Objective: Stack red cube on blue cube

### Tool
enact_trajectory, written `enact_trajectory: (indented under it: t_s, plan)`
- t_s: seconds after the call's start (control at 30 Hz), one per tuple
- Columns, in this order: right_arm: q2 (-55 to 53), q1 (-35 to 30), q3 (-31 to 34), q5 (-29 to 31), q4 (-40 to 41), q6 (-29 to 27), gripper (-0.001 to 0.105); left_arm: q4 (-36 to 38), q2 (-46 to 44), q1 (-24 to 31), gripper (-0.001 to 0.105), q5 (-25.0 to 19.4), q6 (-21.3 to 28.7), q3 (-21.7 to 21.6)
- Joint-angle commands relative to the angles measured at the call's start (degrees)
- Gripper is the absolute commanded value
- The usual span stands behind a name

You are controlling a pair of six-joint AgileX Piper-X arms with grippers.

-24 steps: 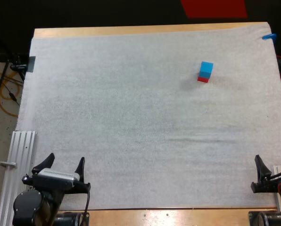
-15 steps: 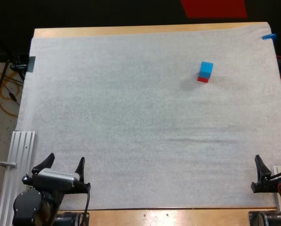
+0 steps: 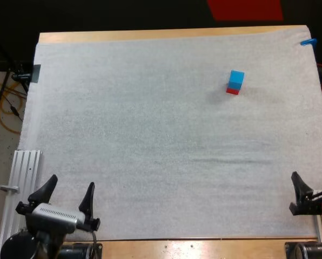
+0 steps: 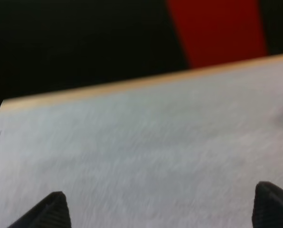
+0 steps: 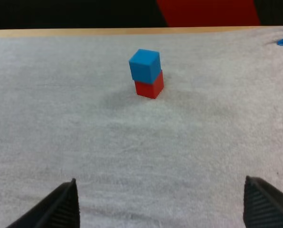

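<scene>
Standing: blue cube atop red cube, clear of mat edges.
Left fingers: apart, empty, raised a little.
Right fingers: apart, empty.

wooden table | white mat | red cube on mat

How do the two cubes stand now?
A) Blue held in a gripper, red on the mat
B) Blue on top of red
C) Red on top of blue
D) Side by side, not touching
B: the blue cube rests on top of the red cube, which stands on the mat.
</scene>
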Motion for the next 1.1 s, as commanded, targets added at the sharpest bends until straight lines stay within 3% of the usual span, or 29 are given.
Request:
enact_trajectory:
  t_s: [0.0, 0.1, 0.27, 0.53, 0.8, 1.07]
  plan:
    - [2.25, 0.04, -1.95, -1.79, -0.47, -0.6, 0.069, -0.61, 1.15, -1.16, 0.075, 0.3, -0.15, -1.57]
    - [7.06, 0.52, -5.35, -5.23, -1.84, -0.63, 0.069, -0.61, 5.72, -3.15, 0.075, 0.29, 0.47, -4.81]
    - [15.27, 4.37, -9.57, -9.15, -2.66, -1.88, 0.069, -0.61, 13.9, -8.63, 0.075, 4.53, 2.77, -9.4]
    - [24.91, 11.42, -12.25, -8.85, -7.44, -3.16, 0.069, -1.78, 21.15, -15.34, 0.075, 8.52, 2.96, -12.17]
    - [36.99, 17.85, -16.6, 0.68, -14.92, -2.26, 0.069, -3.02, 22.88, -15.65, 0.075, 8.59, 2.96, -12.17]
    - [57.67, 22.84, -29.29, 14.65, -18.95, -0.84, 0.069, -3.15, 22.88, -15.65, 0.075, 8.59, 2.96, -12.17]
